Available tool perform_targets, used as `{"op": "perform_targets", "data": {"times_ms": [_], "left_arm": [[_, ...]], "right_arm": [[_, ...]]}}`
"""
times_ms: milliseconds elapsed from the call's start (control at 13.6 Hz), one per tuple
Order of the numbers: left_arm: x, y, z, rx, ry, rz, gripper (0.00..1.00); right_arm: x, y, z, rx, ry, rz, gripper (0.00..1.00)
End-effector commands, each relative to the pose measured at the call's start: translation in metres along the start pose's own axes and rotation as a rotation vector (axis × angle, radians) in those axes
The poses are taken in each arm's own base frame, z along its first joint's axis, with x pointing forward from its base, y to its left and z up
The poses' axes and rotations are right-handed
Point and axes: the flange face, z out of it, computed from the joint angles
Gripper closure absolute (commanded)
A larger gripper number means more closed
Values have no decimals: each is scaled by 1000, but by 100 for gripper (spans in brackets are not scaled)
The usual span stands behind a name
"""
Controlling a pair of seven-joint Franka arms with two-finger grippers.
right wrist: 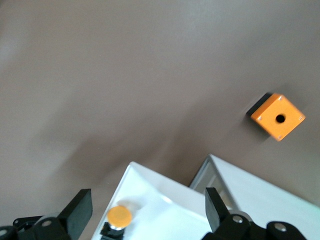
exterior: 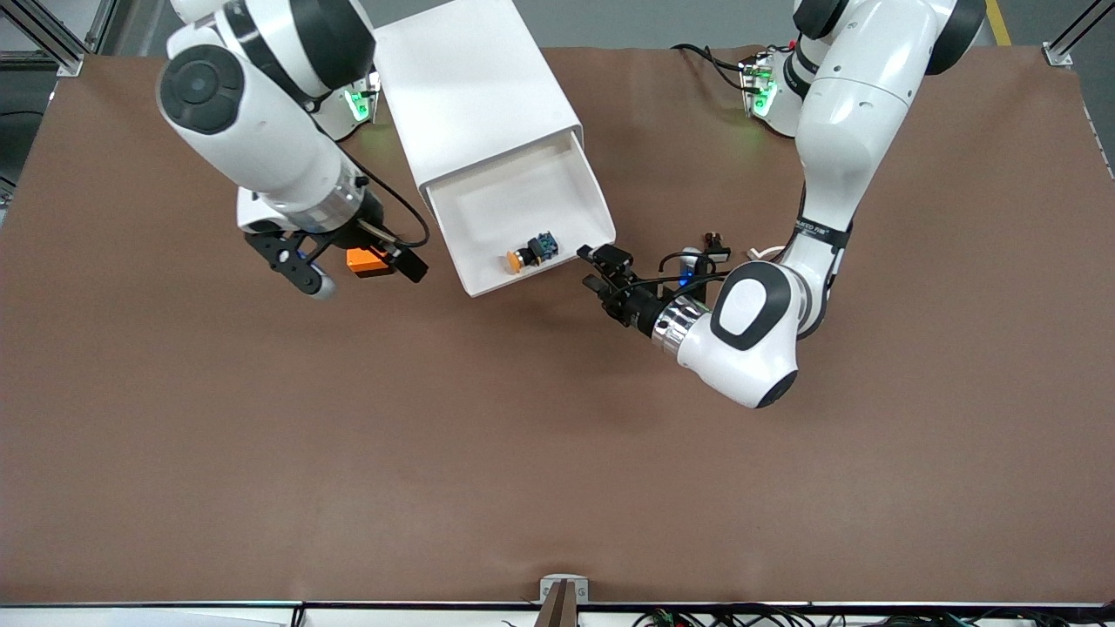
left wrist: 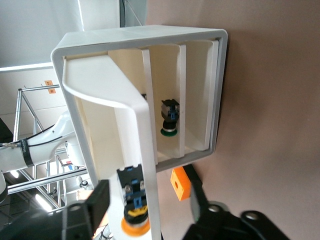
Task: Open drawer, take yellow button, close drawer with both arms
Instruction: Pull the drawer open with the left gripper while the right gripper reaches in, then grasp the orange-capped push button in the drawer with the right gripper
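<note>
The drawer [exterior: 523,187] stands pulled out of the top of the white cabinet [exterior: 470,78]. The button [exterior: 527,252], with an orange cap and a dark body, lies on its side in the drawer near the front wall. My left gripper [exterior: 601,268] is open at the drawer's front corner toward the left arm's end. In the left wrist view its fingers [left wrist: 97,200] straddle the drawer's front wall [left wrist: 120,100], with the button [left wrist: 135,220] just inside. My right gripper [exterior: 353,266] is open and empty over the orange box. In the right wrist view the button [right wrist: 119,217] and drawer [right wrist: 165,200] show between its fingers [right wrist: 80,210].
An orange cube box [exterior: 366,261] with a round hole sits on the brown table beside the drawer, toward the right arm's end; it shows in both wrist views [left wrist: 181,183] [right wrist: 277,116]. A green-capped button [left wrist: 170,129] sits in a lower compartment of the cabinet.
</note>
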Motion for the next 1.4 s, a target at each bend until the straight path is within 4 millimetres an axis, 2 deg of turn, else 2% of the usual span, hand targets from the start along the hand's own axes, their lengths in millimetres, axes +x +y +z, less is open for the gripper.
{"op": "perform_targets", "data": {"times_ms": [0,147,295,516,737,959,1180,1327], "left_arm": [[5,-9,-30,-13,-15,50,1],[5,-15,-58,-30,-40,119,1],[14,-8,-79,-59,-47,190,1],[25,1,-89,-145,43,317,1],[36,10,-103,-188,78,352,1],[43,14,-102,-215,148,344,1],[41,4,-106,-226,147,352,1],[38,1,-102,-220,148,352,1]], "right_arm": [[-35,-26,31,13,-10,106,0],[-63,-42,55,15,-9,160,0],[-87,-54,81,13,-9,195,0],[-117,-67,116,7,-6,230,0],[-131,-66,142,-16,-6,231,0],[-135,-63,147,-28,-6,225,1],[-136,-62,140,-22,-7,217,26],[-137,-62,135,-16,-8,215,33]]}}
